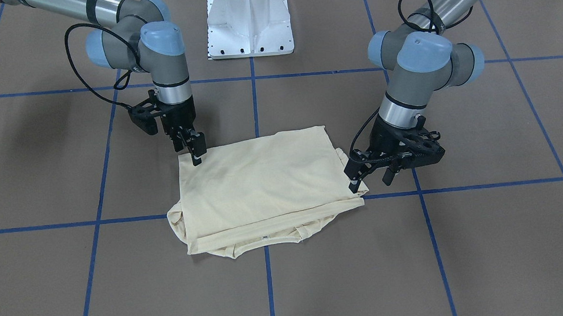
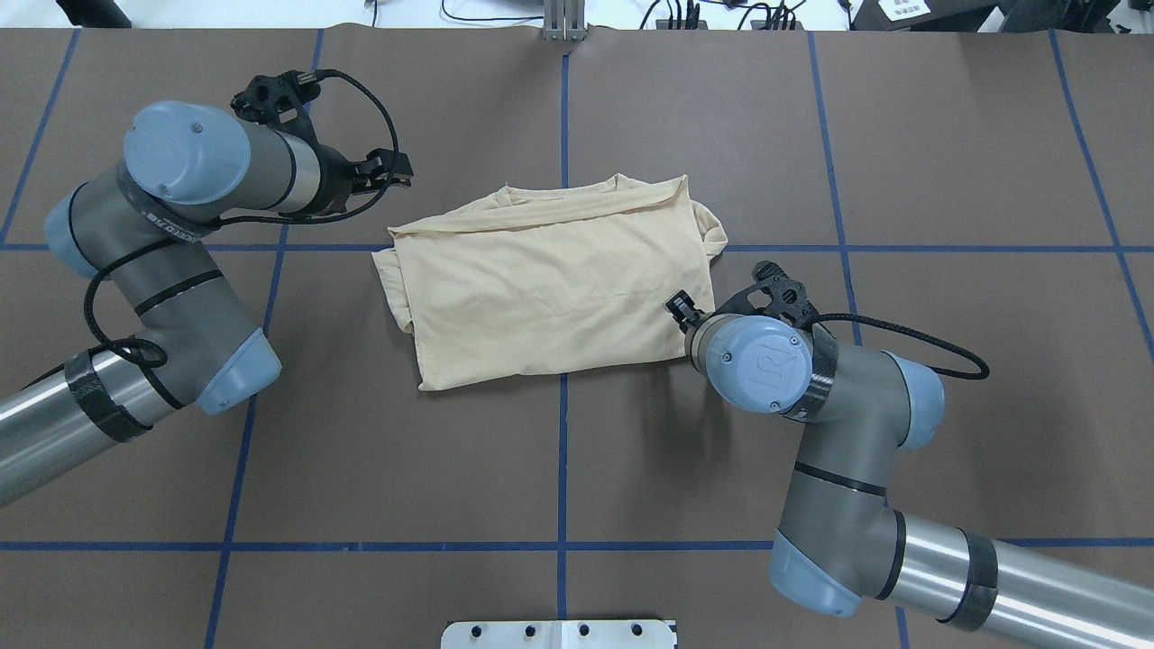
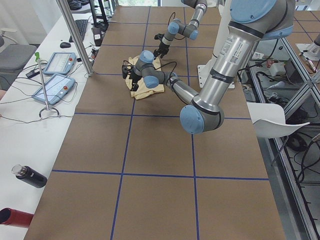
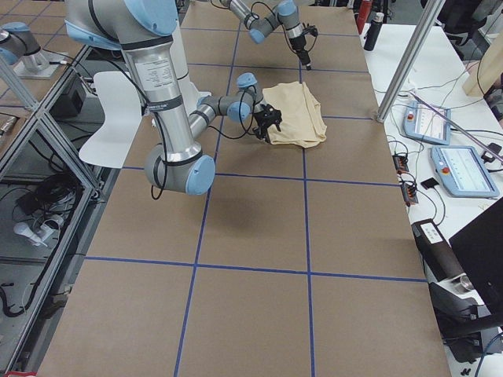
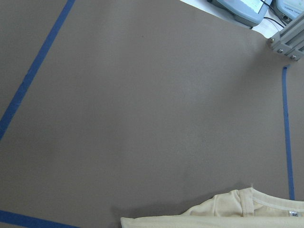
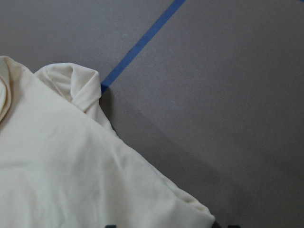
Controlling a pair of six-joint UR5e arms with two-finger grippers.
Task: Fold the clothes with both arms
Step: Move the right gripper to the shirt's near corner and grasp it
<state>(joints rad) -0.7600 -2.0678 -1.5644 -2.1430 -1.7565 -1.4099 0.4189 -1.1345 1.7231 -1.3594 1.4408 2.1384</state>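
The cream-yellow shirt [image 1: 263,178] lies folded in a rough rectangle mid-table, plain side up, print hidden; its small white neck tag [image 1: 265,237] shows at the collar edge. It also shows in the overhead view [image 2: 541,288]. My left gripper [image 1: 370,184] is open and empty, tilted low, one fingertip by the shirt's collar-side corner; overhead [image 2: 397,171] it sits just beyond that corner. My right gripper [image 1: 191,154] points down at the opposite hem corner, jaws apart; overhead [image 2: 676,305] it is at the shirt's near right corner. The right wrist view shows that corner [image 6: 190,204].
The white pedestal base [image 1: 249,23] stands at the robot's side of the table. Blue tape lines [image 2: 563,451] cross the brown table. Beyond the far edge a side bench holds tablets [image 3: 55,75], cables and a metal post [image 3: 75,35].
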